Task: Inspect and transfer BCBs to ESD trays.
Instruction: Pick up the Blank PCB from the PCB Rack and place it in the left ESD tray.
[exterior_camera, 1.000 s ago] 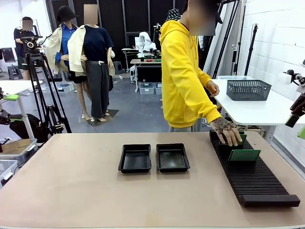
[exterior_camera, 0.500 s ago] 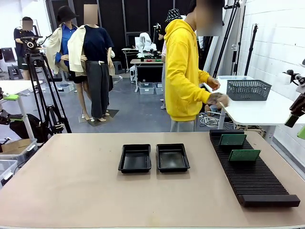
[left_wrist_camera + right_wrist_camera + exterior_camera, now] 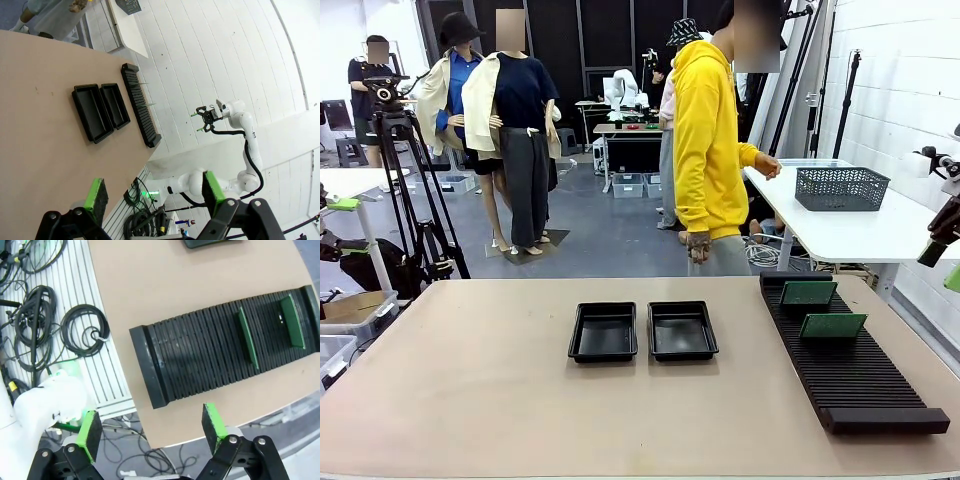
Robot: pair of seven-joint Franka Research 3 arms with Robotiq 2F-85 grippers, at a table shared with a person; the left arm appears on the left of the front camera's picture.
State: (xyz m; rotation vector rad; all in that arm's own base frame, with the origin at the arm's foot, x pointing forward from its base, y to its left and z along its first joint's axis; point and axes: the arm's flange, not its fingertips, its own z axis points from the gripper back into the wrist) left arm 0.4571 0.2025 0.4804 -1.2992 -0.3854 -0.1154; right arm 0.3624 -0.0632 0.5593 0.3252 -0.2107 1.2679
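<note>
Wide open and empty: left hand (image 3: pixel 154 192), right hand (image 3: pixel 150 426). Pinch the near board (image 3: pixel 832 325) by its top edge; it seems tilted.

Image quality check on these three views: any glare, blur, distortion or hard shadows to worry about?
Front view: even light, sharp, a faint sheen on the ESD trays, only soft shadows. Left wrist view: rolled, with strong wide-angle bending, and the white wall is close to blown out. Right wrist view: a darker patch lies across the rack, but the BCBs are readable.
</note>
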